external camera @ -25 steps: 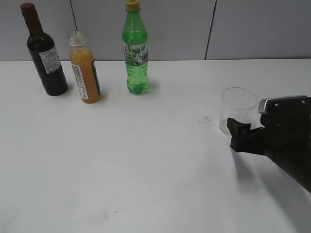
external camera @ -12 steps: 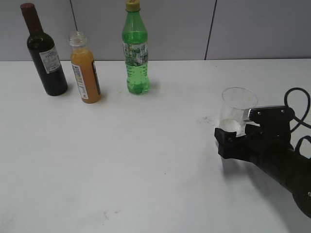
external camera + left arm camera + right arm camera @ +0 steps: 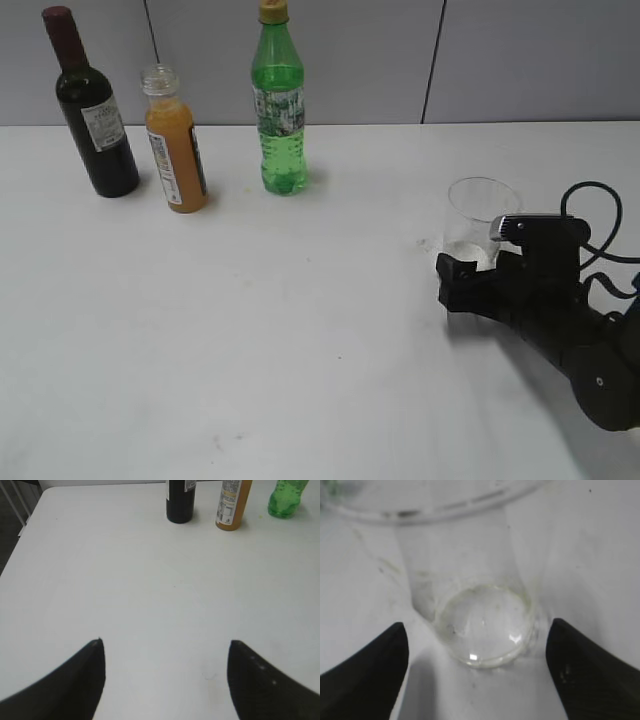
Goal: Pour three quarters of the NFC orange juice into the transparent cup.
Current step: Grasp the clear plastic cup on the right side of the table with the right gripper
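The NFC orange juice (image 3: 177,150) stands capless at the back left of the white table, between two taller bottles; it also shows in the left wrist view (image 3: 232,505). The transparent cup (image 3: 480,215) stands empty at the right. My right gripper (image 3: 468,268) is open low on the table, one finger on each side of the cup's base. In the right wrist view the cup base (image 3: 482,622) sits between the gripper fingers (image 3: 477,630), with gaps on both sides. My left gripper (image 3: 166,642) is open and empty over bare table, out of the exterior view.
A dark wine bottle with a red top (image 3: 95,120) stands left of the juice, a tall green bottle with a yellow cap (image 3: 280,110) to its right. Both show in the left wrist view (image 3: 180,500) (image 3: 287,497). The table's left edge (image 3: 20,535) drops off.
My right gripper has moved left and forward from beside the cup until its fingers straddle the cup's base. The cup appears shifted slightly left. The bottles have not moved.
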Robot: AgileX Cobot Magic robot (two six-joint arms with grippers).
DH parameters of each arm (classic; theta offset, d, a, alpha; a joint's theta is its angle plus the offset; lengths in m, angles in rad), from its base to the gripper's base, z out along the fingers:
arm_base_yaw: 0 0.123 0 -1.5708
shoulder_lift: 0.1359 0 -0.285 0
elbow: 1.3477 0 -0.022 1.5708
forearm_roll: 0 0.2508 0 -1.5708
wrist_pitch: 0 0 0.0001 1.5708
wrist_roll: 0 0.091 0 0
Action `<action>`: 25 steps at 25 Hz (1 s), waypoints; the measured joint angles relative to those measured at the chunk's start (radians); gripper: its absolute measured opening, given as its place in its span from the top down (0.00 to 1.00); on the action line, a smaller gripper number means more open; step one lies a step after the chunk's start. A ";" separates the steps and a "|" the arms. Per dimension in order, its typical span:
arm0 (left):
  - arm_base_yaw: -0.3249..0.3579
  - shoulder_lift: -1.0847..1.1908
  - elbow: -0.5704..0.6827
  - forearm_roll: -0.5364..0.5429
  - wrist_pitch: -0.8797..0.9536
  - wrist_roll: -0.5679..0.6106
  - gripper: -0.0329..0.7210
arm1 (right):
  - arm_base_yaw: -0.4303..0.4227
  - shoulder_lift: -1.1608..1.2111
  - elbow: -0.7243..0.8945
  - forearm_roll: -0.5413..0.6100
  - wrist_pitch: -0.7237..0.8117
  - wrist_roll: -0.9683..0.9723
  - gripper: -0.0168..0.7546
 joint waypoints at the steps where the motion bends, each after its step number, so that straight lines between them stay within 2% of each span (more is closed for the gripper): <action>1: 0.000 0.000 0.000 0.000 0.000 0.000 0.18 | 0.000 0.007 -0.011 -0.004 -0.002 0.003 0.12; 12: 0.000 0.000 0.000 0.000 0.000 0.000 0.18 | 0.000 0.018 -0.098 0.022 -0.002 0.008 0.12; 19: 0.000 0.000 0.000 0.000 0.000 0.000 0.18 | 0.000 0.018 -0.102 0.036 -0.002 0.008 0.20; 25: 0.000 0.000 0.000 0.000 0.000 0.000 0.18 | 0.000 0.018 -0.102 0.036 -0.001 0.008 0.22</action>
